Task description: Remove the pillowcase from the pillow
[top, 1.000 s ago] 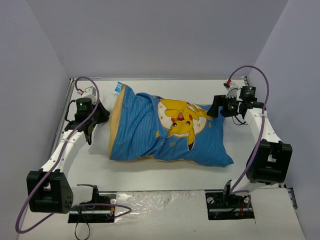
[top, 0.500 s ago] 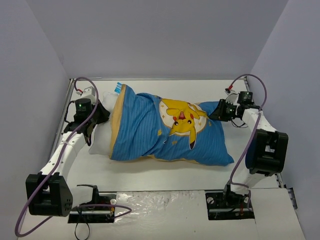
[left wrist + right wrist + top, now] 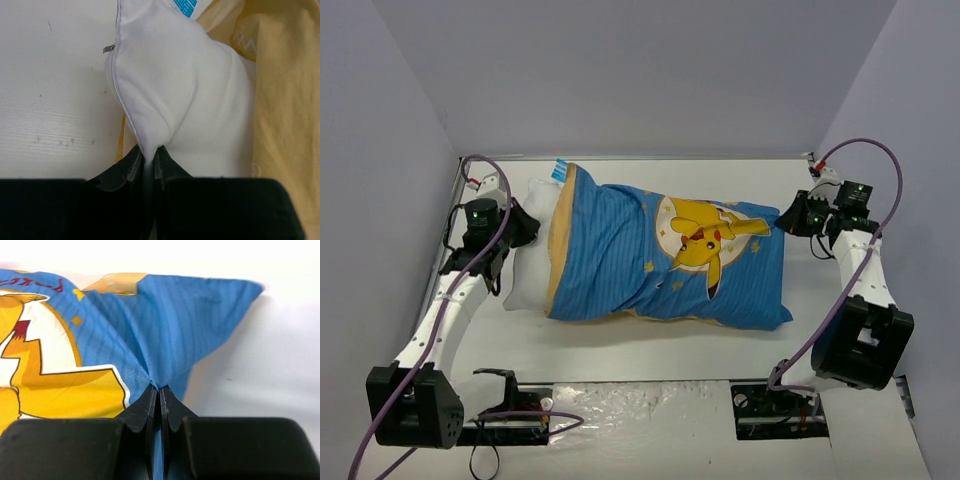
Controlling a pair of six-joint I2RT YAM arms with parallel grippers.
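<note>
The blue pinstriped pillowcase (image 3: 650, 255) with the yellow Pikachu lies across the middle of the table. It covers most of the white pillow (image 3: 530, 255), whose left end sticks out of the yellow-lined opening. My left gripper (image 3: 510, 232) is shut on that bare end of the pillow (image 3: 185, 90), pinching a fold of white cloth between its fingers. A small blue tag (image 3: 186, 6) shows at the pillow's far corner. My right gripper (image 3: 788, 216) is shut on the pillowcase (image 3: 165, 325) at its right end, blue fabric bunched between the jaws.
Grey walls close the table on the left, back and right. A metal rail (image 3: 448, 215) runs along the table's left edge beside my left arm. The two arm bases (image 3: 510, 415) stand on either side of a crinkled sheet at the near edge.
My right gripper has shut on the pillowcase's right end and moved right, taking the case with it. The left gripper has kept its hold on the pillow.
</note>
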